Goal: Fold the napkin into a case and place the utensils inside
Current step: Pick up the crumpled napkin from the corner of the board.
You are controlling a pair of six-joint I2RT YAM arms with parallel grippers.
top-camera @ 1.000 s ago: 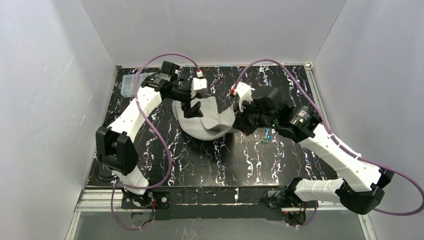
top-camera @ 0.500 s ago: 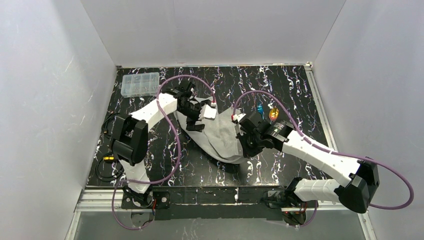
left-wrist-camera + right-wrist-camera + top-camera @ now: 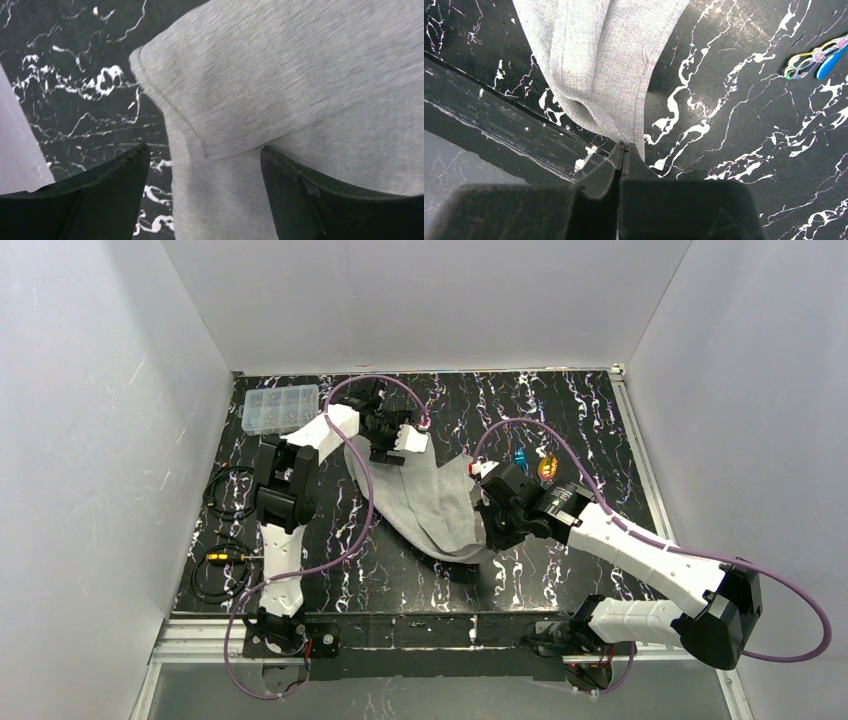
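Observation:
The light-grey napkin (image 3: 432, 502) lies crumpled and stretched in a diagonal band across the black marbled table. Its far end has a folded hemmed corner (image 3: 240, 85). My left gripper (image 3: 386, 447) hovers open over that far end, and the cloth's edge (image 3: 200, 195) runs between its two fingers. My right gripper (image 3: 492, 532) is shut on the napkin's near corner (image 3: 624, 135). The utensils, one blue (image 3: 520, 458) and one gold-orange (image 3: 547, 468), lie together on the table to the right of the cloth. The utensils (image 3: 819, 56) also show at the top right of the right wrist view.
A clear plastic compartment box (image 3: 280, 408) sits at the back left corner. Black cable coils (image 3: 222, 492) lie along the left edge. Purple cables (image 3: 350, 500) loop over both arms. White walls close in three sides of the table.
The right gripper has dragged the napkin's corner toward the near side, stretching the cloth out. The left arm has folded back, and its gripper now sits over the cloth's far end, slightly narrower.

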